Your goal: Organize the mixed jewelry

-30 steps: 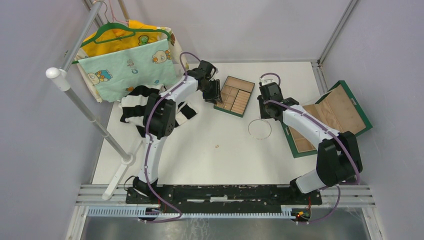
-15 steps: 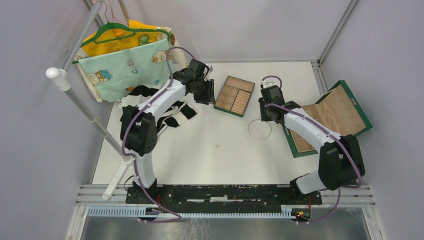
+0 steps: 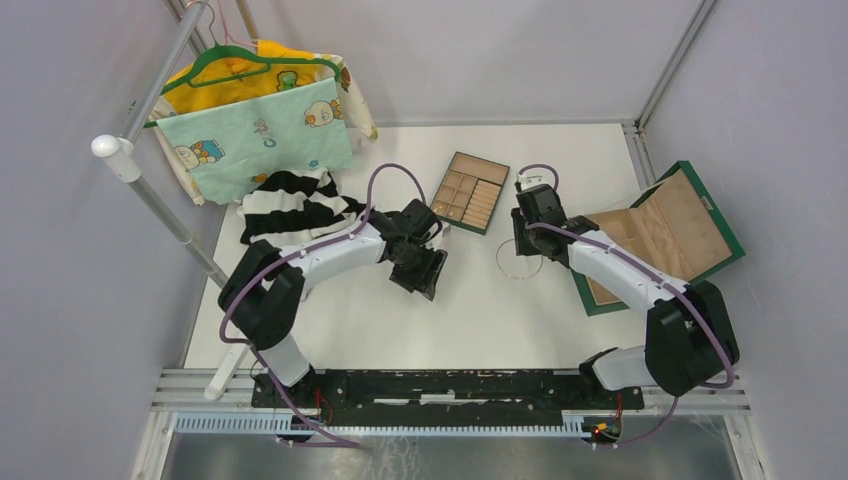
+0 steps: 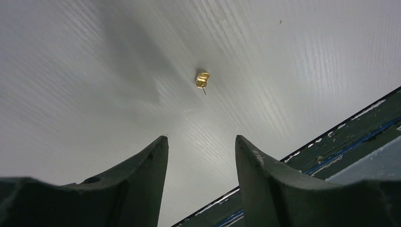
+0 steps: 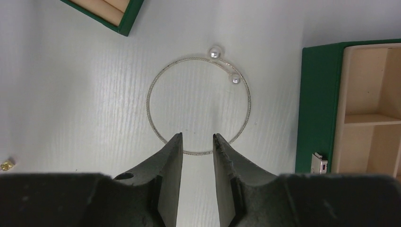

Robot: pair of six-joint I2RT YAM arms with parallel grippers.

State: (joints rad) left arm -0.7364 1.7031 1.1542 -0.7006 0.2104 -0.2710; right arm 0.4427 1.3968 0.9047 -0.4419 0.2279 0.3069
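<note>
Item one: left fingers [image 4: 142, 179], spread wide and holding nothing, hang over a tiny gold stud [image 4: 203, 79] lying alone on the white desk [image 3: 480, 310]. Item two: right fingers [image 5: 165, 179], narrowly parted and empty, tips at the near arc of the silvery wire hoop [image 5: 148, 106]. I see the hoop flat on the desk between the compartment tray [image 5: 124, 23] and the open green case [image 5: 321, 104].
</note>
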